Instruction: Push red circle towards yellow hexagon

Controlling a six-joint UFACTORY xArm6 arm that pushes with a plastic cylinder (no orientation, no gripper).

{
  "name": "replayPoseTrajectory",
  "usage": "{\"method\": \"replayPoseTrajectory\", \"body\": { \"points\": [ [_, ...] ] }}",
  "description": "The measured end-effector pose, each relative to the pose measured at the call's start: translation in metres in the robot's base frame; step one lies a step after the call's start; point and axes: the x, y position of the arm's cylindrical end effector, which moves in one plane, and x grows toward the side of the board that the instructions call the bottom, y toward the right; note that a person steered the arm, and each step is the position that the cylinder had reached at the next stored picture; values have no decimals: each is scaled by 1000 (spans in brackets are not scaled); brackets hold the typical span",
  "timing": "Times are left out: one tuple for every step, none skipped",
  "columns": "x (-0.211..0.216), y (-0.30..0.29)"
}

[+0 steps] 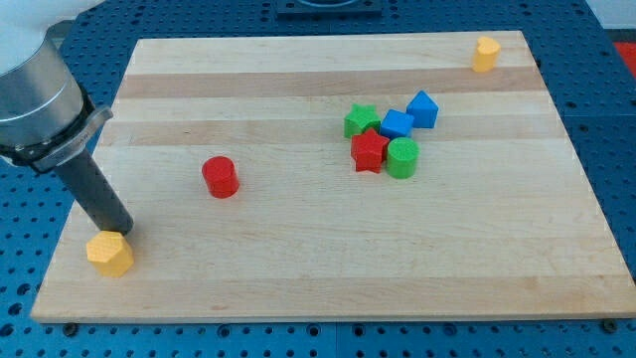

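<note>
The red circle [220, 177] is a short red cylinder standing left of the board's middle. A yellow hexagon [109, 253] lies near the board's bottom left corner. A second yellow block [485, 54] stands at the top right corner. My tip [121, 232] comes down at the view's left and touches or nearly touches the top right of the bottom-left yellow hexagon. The tip is well to the left of and below the red circle, apart from it.
A cluster right of the middle holds a green star [360, 121], a red star [369, 151], a green cylinder [402, 158], a blue cube [397, 124] and a blue block [422, 108]. The wooden board [328, 268] lies on a blue perforated table.
</note>
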Motion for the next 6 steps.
{"method": "replayPoseTrajectory", "body": {
  "points": [
    [-16,0],
    [-58,3],
    [-98,12],
    [-115,53],
    [-118,91],
    [-117,105]
  ]
}}
